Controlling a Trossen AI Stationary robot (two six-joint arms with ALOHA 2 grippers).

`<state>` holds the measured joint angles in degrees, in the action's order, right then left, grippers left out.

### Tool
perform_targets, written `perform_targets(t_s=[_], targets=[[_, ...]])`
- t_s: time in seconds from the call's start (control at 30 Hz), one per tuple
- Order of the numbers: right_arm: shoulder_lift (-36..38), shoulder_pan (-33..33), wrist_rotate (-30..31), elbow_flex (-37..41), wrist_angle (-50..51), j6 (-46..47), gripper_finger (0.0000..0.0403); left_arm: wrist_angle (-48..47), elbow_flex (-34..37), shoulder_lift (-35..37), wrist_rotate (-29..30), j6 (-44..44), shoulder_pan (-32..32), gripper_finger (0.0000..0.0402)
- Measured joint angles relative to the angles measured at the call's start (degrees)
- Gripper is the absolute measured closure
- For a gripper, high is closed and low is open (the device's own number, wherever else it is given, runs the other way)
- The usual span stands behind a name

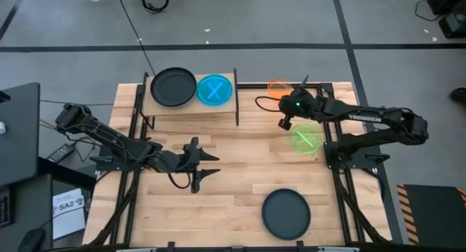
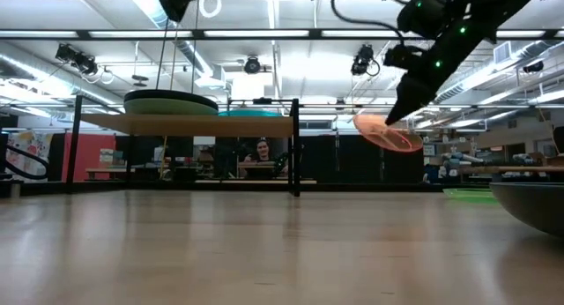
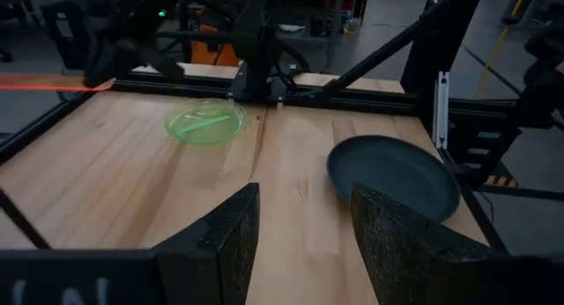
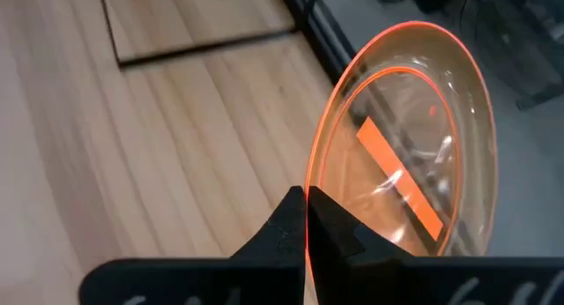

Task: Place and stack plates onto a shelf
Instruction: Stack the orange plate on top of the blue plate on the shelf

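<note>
My right gripper (image 2: 394,118) is shut on a translucent orange plate (image 1: 277,86) and holds it in the air over the table's far right part, to the right of the shelf (image 1: 191,105). On the shelf lie a black plate (image 1: 173,87) and a blue plate (image 1: 215,89). A bright green plate (image 1: 306,139) lies flat on the table under the right arm. Another black plate (image 1: 285,212) lies near the front edge. My left gripper (image 1: 207,164) hovers open over the table's middle left, with nothing between its fingers (image 3: 233,239). My right gripper pinches the orange plate's rim (image 4: 310,189) between its two shut fingers. The fingers slant down from the table's right side. The plate (image 2: 389,134) is lifted clear of the table and tilted, reaching away from the fingertips.
The shelf stands on thin black legs (image 2: 295,146) at the far left of centre, with both its places taken by plates. Black frame rails (image 1: 342,186) run along the table's sides. Bare wood lies between the green plate and the shelf.
</note>
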<state>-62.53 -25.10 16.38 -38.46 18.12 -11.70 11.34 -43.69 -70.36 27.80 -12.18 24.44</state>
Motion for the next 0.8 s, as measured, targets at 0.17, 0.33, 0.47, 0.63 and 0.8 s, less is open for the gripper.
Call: perform_targets(t_s=[0.17,0.33,0.47,0.63,0.8], targets=[[3.6,1.8,0.0,0.0,-0.7,0.0,0.0398,-5.4,0.0,4.2,0.0,0.7,0.3,0.0216],[4.9,3.6,0.0,0.0,-4.0,0.0,0.0398,-8.1,0.0,7.2,0.9,3.8,1.8,0.0216],[4.6,5.2,0.0,-0.2,-7.6,-0.6,0.0398,-8.8,0.1,7.7,1.1,5.4,3.3,0.0216],[2.5,7.4,-0.1,-4.6,-7.6,-1.8,0.0398,-2.6,6.7,8.6,1.8,5.0,4.1,0.0216],[-1.6,9.0,0.0,-12.2,-7.8,-2.3,0.0398,15.1,18.9,11.0,2.0,2.5,4.1,0.0216]])
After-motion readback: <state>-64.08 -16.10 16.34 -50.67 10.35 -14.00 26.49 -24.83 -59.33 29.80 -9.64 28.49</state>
